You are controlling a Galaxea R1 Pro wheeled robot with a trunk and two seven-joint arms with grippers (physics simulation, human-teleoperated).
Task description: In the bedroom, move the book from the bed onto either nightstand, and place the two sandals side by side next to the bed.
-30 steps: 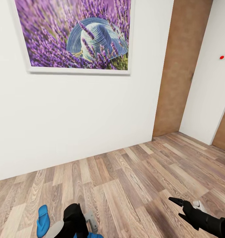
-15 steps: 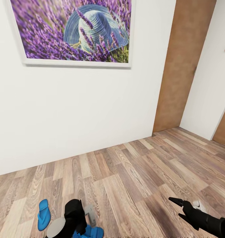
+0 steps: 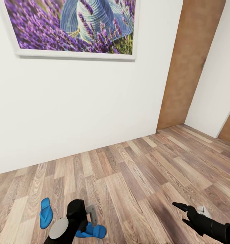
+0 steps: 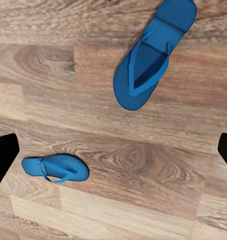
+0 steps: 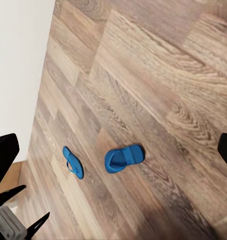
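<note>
Both sandals lie apart on the floor, below the left fingers, spread wide and empty; right fingers spread, empty.

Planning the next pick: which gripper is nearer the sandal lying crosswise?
Left. The left gripper hangs just above that sandal; the right gripper is far off across the floor.

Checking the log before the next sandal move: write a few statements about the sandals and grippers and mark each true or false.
1. Both blue sandals lie on the wood-plank floor. True.
2. The sandals lie side by side, parallel. False: they lie apart, at clearly different angles.
3. The left gripper holds a sandal. False: its fingers are apart, with nothing between them.
4. The right gripper is open and empty. True.
5. A lavender picture hangs on the white wall. True.
</note>
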